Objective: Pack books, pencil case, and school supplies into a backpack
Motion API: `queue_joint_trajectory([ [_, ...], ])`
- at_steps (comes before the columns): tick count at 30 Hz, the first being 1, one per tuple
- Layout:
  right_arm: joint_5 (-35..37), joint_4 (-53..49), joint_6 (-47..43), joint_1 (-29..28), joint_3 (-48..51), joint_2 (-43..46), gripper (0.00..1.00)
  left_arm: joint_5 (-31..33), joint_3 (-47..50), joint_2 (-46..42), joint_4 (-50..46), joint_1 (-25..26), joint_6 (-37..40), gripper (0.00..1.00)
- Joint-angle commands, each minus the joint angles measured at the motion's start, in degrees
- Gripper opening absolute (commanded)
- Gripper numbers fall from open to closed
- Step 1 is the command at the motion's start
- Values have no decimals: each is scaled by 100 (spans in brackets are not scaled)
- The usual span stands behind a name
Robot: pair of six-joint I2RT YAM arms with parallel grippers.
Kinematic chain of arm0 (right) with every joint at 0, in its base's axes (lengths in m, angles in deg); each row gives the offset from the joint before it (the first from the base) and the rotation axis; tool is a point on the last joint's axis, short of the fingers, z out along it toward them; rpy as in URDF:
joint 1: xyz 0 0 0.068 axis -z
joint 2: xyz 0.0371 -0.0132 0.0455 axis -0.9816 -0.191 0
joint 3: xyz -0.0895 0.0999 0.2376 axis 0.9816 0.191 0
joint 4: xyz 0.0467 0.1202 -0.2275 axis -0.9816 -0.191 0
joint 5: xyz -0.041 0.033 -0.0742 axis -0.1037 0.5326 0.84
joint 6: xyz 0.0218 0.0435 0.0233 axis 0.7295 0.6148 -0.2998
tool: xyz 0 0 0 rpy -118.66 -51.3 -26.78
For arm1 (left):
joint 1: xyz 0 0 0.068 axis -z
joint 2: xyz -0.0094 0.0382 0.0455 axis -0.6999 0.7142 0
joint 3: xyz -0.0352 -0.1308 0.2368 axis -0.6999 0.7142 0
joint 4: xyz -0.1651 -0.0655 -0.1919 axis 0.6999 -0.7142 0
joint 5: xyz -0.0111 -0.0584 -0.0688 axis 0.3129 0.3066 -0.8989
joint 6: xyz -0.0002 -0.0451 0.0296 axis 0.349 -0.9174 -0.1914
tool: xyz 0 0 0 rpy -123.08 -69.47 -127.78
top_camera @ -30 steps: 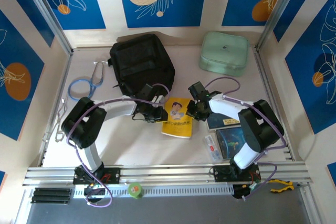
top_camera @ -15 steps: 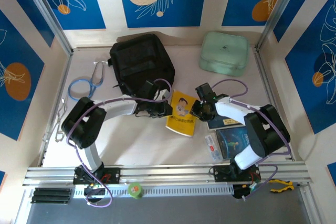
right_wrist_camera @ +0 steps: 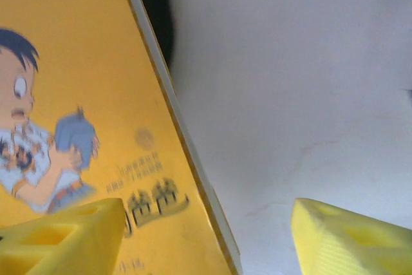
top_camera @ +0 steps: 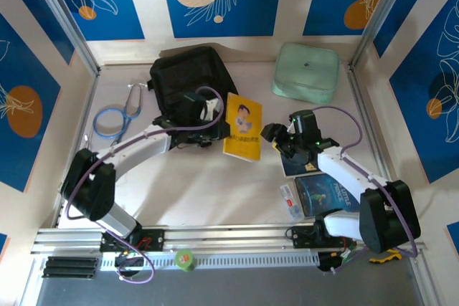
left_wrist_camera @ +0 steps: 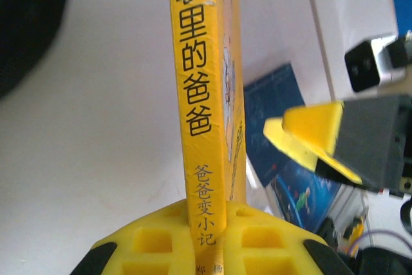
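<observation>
My left gripper [top_camera: 217, 121] is shut on the spine edge of the yellow book [top_camera: 244, 125], holding it raised just right of the black backpack [top_camera: 190, 80]. In the left wrist view the yellow book [left_wrist_camera: 201, 82] stands spine-on, clamped in my left gripper [left_wrist_camera: 215, 214]. To the book's right my right gripper [top_camera: 276, 137] is open and apart from it. Through the right wrist camera, my right gripper [right_wrist_camera: 206, 236] has wide-spread fingers with the yellow book [right_wrist_camera: 71, 94] at the left. The navy book [top_camera: 305, 165], blue book [top_camera: 326, 195] and pencil case [top_camera: 288, 201] lie at the front right.
A mint-green padded pouch [top_camera: 306, 71] sits at the back right. A blue stethoscope [top_camera: 115, 116] lies left of the backpack. Blue-and-white walls with metal rails [top_camera: 369, 127] bound the table on both sides.
My left gripper has lifted the yellow book off the table and carried it back toward the backpack. The right gripper has drawn away to the right of the book.
</observation>
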Motion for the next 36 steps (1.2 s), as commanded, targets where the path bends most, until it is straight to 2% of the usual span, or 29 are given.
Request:
queue_joint_trajectory([
  [1, -790, 952, 557, 31, 95, 61, 75, 486, -256, -338, 601, -237, -322, 0],
  [4, -1027, 1876, 1373, 12, 254, -54, 81, 817, -248, -436, 1039, -384, -936, 0],
  [8, -886, 3017, 2687, -156, 373, -291, 89, 1396, -315, -464, 1335, -413, -1667, 0],
  [13, -957, 3714, 3250, -341, -57, -762, 91, 1392, -337, -412, 1930, -387, -2261, 0],
  [21, -759, 5289, 4379, -711, -311, -1798, 87, 1585, -66, -407, 2710, -299, -2950, 0],
  [24, -809, 5665, 4538, -783, -471, -2087, 81, 1530, -21, -384, 2762, -299, -3040, 0],
  [27, -608, 5918, 4629, -858, -438, -2183, 76, 1523, 18, -394, 2755, -303, -3066, 0],
  [36, -508, 6422, 4877, -888, -523, -2378, 71, 1426, 87, -315, 2842, -296, -3175, 0],
])
